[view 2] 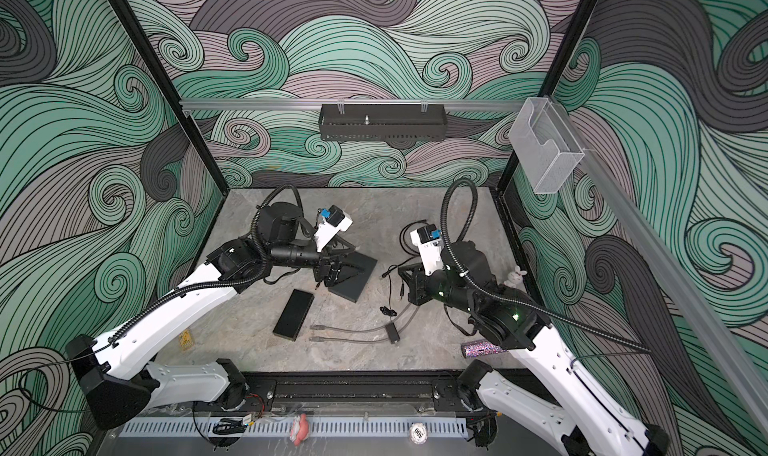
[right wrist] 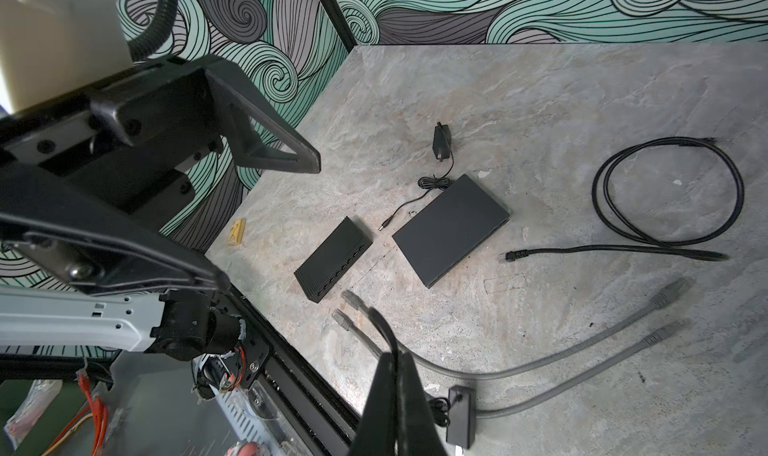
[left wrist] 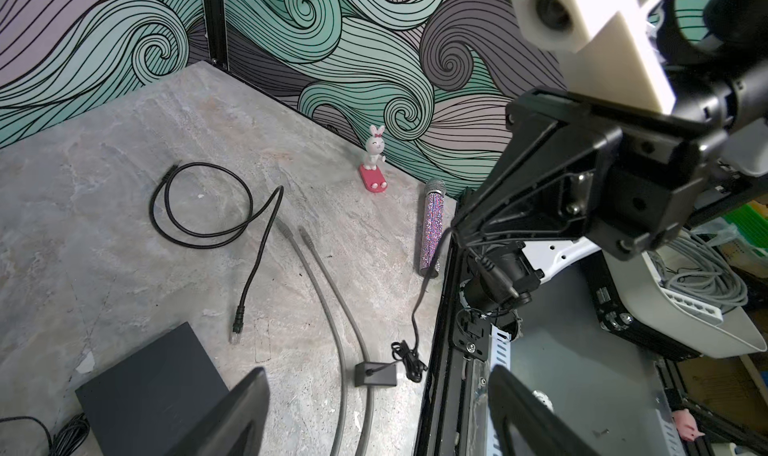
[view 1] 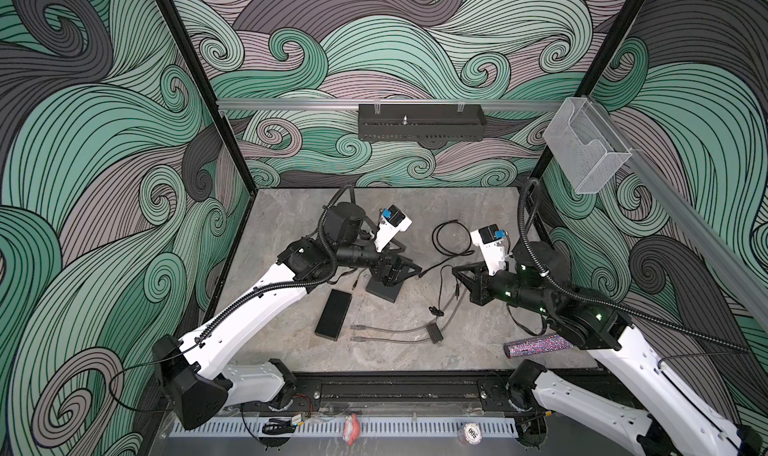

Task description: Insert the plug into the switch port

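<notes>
**Switch left, cables right**

The switch [view 1: 333,314] lies left of centre toward the front, with the box [view 2: 360,282] just behind and right of it. The looped cable [right wrist: 602,247] lies behind and right of the box. The twin cables [right wrist: 667,296] lie side by side right of the switch, running to the adapter [view 1: 435,333], whose cord [left wrist: 409,356] leads up to the right gripper [left wrist: 457,224]. The mic [view 1: 538,346] lies at the front right edge; the bunny [view 2: 516,274] stands behind it by the wall.

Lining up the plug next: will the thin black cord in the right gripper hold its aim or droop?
Probably floppy: the cord hangs slack below the right gripper, and its plug dangles free. Its adapter lies on the table, so lifting may tug it along. Thin, so likely light.
</notes>
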Tool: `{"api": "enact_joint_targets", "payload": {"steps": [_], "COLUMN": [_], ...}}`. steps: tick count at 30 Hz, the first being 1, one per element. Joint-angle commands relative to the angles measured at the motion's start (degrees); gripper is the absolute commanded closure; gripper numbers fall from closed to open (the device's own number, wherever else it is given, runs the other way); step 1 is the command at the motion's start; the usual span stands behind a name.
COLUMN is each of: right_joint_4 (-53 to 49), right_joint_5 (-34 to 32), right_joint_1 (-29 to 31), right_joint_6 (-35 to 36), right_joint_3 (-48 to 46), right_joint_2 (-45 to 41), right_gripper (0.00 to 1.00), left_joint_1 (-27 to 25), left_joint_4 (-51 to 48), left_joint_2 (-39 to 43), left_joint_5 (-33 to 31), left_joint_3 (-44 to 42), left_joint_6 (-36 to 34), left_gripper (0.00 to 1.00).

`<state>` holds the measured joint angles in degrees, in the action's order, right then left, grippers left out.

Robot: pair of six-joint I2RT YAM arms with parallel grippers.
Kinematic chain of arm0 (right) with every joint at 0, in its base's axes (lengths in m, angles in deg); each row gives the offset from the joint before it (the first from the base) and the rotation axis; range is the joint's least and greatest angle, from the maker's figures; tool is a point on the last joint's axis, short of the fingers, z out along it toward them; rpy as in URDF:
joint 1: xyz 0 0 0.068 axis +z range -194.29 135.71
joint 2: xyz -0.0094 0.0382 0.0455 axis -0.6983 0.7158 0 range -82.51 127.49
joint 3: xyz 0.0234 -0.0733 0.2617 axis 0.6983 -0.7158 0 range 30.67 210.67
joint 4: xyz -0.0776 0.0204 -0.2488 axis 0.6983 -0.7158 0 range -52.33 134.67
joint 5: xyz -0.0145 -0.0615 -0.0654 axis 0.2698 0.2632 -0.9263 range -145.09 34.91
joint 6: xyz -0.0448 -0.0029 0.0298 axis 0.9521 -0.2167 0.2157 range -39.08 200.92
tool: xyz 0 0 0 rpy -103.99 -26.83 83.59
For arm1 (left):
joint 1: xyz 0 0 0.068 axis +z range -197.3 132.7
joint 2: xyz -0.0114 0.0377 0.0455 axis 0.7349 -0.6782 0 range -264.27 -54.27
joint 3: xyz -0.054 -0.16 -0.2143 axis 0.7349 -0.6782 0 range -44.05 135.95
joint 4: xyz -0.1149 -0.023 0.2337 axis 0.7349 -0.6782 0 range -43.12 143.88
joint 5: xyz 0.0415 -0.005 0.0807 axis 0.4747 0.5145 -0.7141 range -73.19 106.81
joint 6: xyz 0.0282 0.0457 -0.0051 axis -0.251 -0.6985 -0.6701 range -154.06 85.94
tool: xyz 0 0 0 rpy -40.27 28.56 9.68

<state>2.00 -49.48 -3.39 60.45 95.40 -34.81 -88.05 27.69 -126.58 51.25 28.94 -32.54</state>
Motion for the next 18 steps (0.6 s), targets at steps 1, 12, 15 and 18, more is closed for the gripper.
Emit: {"api": "enact_joint_targets", "payload": {"steps": [1, 12, 15, 18], "right_joint_4": [-0.13, 3.85, 5.75, 5.65], "right_joint_5": [-3.54, -6.5, -7.74, -12.86], "right_joint_1": [-0.21, -1.22, -1.2, -1.24], "right_joint_6": [0.3, 0.89, -2.39, -9.4], "right_joint_3": [1.03, -0.01, -2.51, -4.73], "right_joint_2": [0.47, 8.7, 7.97, 6.74], "right_gripper": [1.0, 1.0, 1.0, 1.0], "left_joint_1": [-0.38, -0.38, -0.79, -1.55], "left_joint_4": [0.35, 0.55, 0.9, 1.53], "left_joint_2": [-0.19, -0.01, -0.54, -1.95], "left_joint_5": [2.32, 4.23, 4.54, 5.06], "left_joint_3": [-1.81, -4.44, -4.78, -4.74], "left_joint_6": [-2.15, -1.85, -1.2, -0.24], "left_gripper": [0.15, 0.2, 0.22, 0.28]}}
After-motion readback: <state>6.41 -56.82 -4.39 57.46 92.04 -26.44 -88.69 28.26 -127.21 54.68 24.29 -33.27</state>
